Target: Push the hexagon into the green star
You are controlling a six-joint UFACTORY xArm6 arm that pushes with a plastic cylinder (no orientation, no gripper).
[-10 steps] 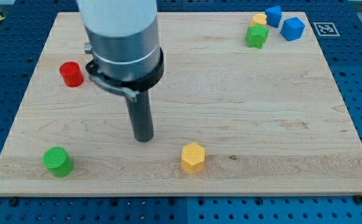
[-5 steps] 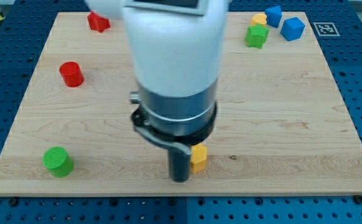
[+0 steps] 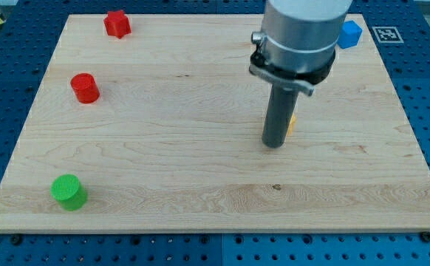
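Note:
My tip (image 3: 273, 145) rests on the board right of centre. The yellow hexagon (image 3: 292, 123) is almost wholly hidden behind the rod; only a thin yellow sliver shows at the rod's right side, touching it. The green star is hidden behind the arm near the view's top right.
A blue cube (image 3: 350, 34) peeks out right of the arm at the view's top right. A red star (image 3: 116, 24) lies at the top left, a red cylinder (image 3: 85, 88) at the left, a green cylinder (image 3: 69, 192) at the bottom left. The wooden board (image 3: 200, 199) sits on a blue perforated table.
My tip went from left of the hexagon to behind it, then pushed it up and to the right across the board. The arm now covers the green star and its neighbours.

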